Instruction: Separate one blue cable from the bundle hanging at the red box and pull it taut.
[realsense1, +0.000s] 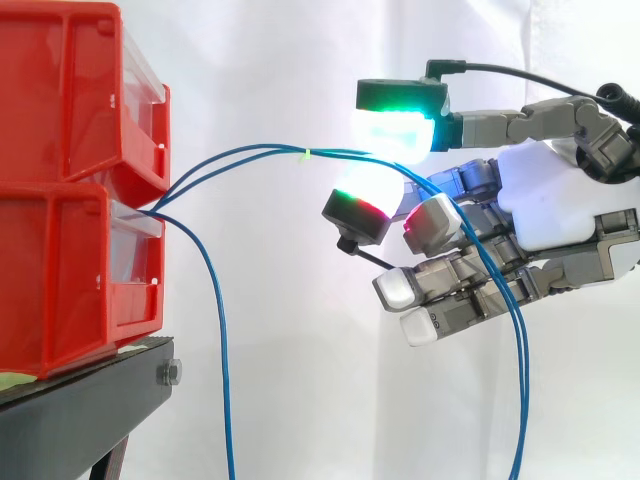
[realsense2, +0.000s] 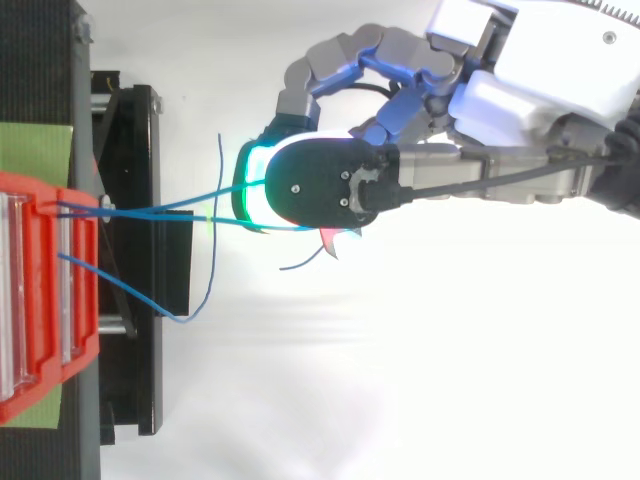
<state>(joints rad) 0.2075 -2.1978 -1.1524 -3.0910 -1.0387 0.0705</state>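
Two blue cables (realsense1: 270, 148) leave the gap between the stacked red bins (realsense1: 60, 120) and run side by side, in an upward arch, to my hand (realsense1: 545, 200). A green-glowing pad (realsense1: 400, 130) above and a red-green pad (realsense1: 362, 198) below pinch them; behind the pinch both cables drop across the curled fingers and out of the bottom edge. A third blue cable (realsense1: 221, 340) hangs loose from the same gap, straight down beside the stand. From above, the hand (realsense2: 500, 100) reaches in from the right, and the pinched pair (realsense2: 170, 212) spans from the bin (realsense2: 50, 330) to it.
The bins sit on a black stand (realsense1: 90, 390) at the left, with a bolt at its corner. The loose cable (realsense2: 180, 316) loops out past the stand's edge (realsense2: 150, 300). A white curtain is behind everything.
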